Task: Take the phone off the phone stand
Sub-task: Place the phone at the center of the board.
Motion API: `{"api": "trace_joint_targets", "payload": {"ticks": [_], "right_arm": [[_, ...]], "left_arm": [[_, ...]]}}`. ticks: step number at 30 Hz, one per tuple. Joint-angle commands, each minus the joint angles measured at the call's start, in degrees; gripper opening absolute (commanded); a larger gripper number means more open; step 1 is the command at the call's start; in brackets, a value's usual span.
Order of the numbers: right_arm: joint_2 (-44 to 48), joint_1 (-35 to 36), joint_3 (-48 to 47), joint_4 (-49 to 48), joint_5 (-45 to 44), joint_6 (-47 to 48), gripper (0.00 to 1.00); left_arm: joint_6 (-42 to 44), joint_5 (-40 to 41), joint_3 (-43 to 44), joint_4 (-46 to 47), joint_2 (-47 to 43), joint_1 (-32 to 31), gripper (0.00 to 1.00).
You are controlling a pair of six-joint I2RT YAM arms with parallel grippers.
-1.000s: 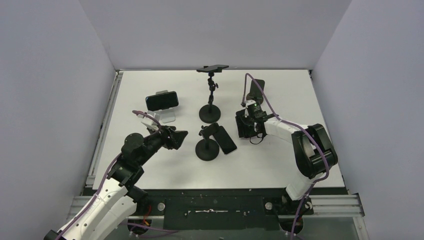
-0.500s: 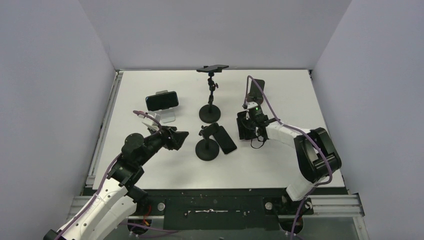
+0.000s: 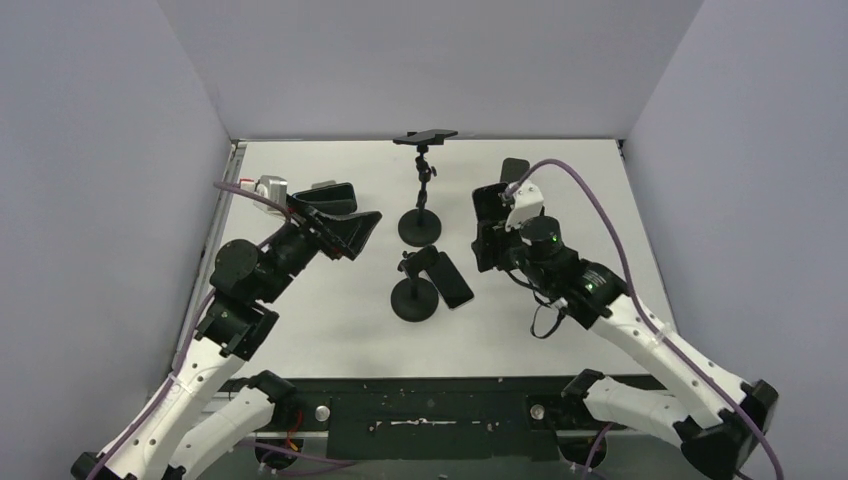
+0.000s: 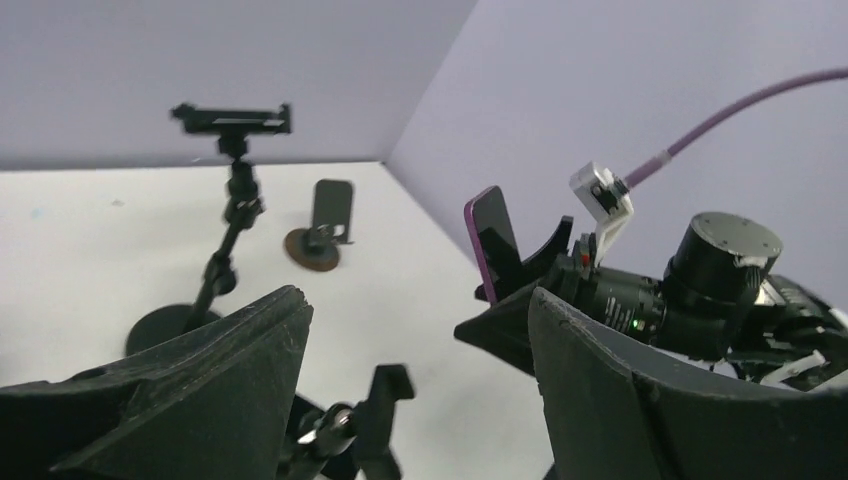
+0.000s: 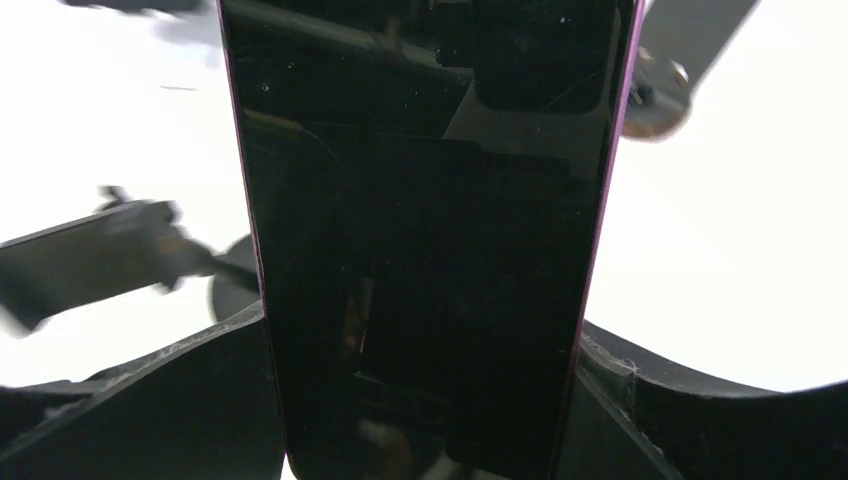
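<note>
Though wide, end effector around phone

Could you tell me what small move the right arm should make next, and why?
Probably hold the phone up toward the left gripper for it to take: the right gripper clamps it upright in its jaws, clear of the small stand behind.

No legible text or markings anywhere

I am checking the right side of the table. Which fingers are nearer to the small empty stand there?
Right. The right fingers, holding a phone, are just in front of the empty stand; the left fingers are far off on the left side of the table.
</note>
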State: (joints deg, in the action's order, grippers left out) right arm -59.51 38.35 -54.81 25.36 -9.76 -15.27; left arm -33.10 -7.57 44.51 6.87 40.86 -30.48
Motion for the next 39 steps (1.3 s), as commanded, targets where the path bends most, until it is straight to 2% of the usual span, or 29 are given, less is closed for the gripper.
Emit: {"api": "trace_joint_targets", "payload": {"ticks": [1,5,10,14,19,26,29,36,39], "right_arm": [[9.71,6.25,-2.38,-0.45,1.96,4.59,0.29],[15.15,9.45,-3.46,-0.52,7.18,8.82,0.29],[16.74,9.73,-4.45,-0.48,9.32,10.50,0.29],[16.07,9.82,-5.64,-0.87,10.89,10.61,0.29],[14.90,9.91,-6.83,-0.85,10.82,10.30,0.29],[15.03,10.00,-7.55,-0.78,11.62,10.17,0.29],[15.09,10.05,-7.33,-0.71,12.11,9.96,0.29],[15.00,10.08,-6.59,-1.61,15.02,9.98,0.30],[14.95,10.06,-6.50,-1.72,17.90,10.21,0.37]], "left_arm": [[-8.87,-8.48,7.16,8.88,5.64,-0.84,0.78],[-14.14,-14.76,13.03,11.20,13.15,-3.25,0.78],[-11.84,-14.98,18.90,9.79,19.47,-10.51,0.78],[-7.66,-12.56,24.00,4.70,23.20,-16.36,0.78],[-1.01,-5.55,27.65,-0.46,26.66,-23.21,0.78],[2.92,1.79,29.88,-5.60,29.41,-25.85,0.72],[2.78,2.06,28.89,-4.14,29.43,-25.93,0.62],[1.67,-0.15,27.56,0.27,30.65,-25.93,0.18],[0.70,-0.16,25.33,3.95,29.61,-25.91,0.00]]}}
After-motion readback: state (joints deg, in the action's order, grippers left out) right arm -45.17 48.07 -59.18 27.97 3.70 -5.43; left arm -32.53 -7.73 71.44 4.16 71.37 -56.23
